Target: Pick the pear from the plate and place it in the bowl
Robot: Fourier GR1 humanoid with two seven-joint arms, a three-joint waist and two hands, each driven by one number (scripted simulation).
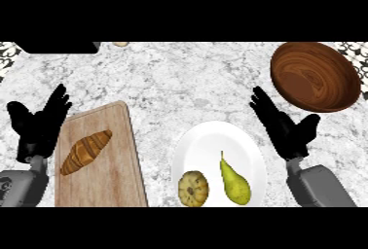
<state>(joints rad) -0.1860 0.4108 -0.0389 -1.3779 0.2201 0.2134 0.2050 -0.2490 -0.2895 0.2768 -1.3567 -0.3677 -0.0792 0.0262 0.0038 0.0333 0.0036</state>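
Both hands I see open and holding nothing: right hand [286,127] just beside the white plate [215,138], left hand [39,124] by the cutting board [108,180]. Nearest me, the pear [234,182] lies on the plate beside a small pumpkin [193,188]. Farther right stands the wooden bowl [315,76].

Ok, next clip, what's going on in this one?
Nothing is being handled yet. The pear lies on the white plate beside a small pumpkin. The wooden bowl sits apart at the counter's far right, holding nothing. The right hand is open beside the plate's right rim; the left hand rests open by a cutting board carrying a croissant.
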